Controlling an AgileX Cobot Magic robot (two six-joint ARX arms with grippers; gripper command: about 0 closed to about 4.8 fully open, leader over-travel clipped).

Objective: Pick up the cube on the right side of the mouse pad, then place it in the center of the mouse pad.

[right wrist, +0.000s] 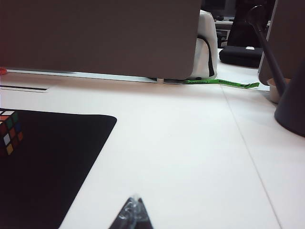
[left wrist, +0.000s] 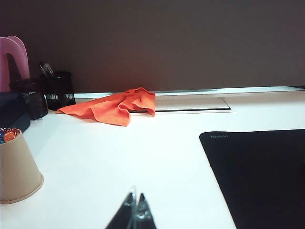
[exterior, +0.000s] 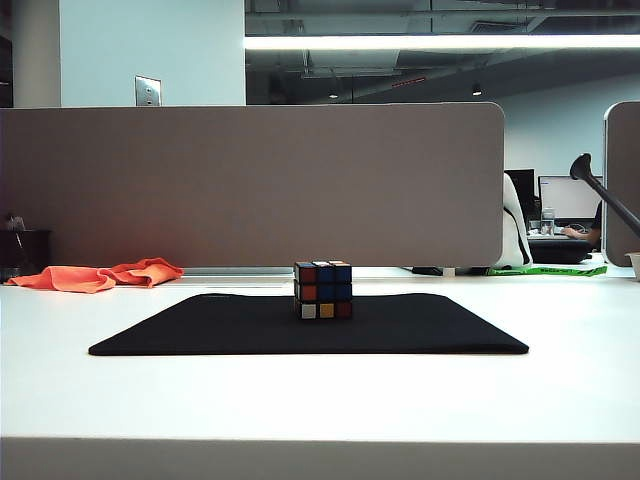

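The cube [exterior: 323,290], black-edged with red, blue, orange, white and yellow stickers, stands upright near the middle of the black mouse pad [exterior: 200,330], toward its far edge. The right wrist view catches the cube [right wrist: 9,131] at the picture's border on the pad [right wrist: 52,162]. My right gripper [right wrist: 135,202] is shut and empty, raised over the white table beside the pad, well apart from the cube. Off the pad's [left wrist: 262,176] other side, my left gripper [left wrist: 135,198] is shut with nothing in it. Neither gripper shows in the exterior view.
An orange cloth [exterior: 100,275] lies at the back left by the grey partition [exterior: 250,185]. A paper cup [left wrist: 16,167], black mesh pen holders [left wrist: 59,89] and a dark box sit left of the left gripper. A dark lamp base [right wrist: 290,107] stands at the right.
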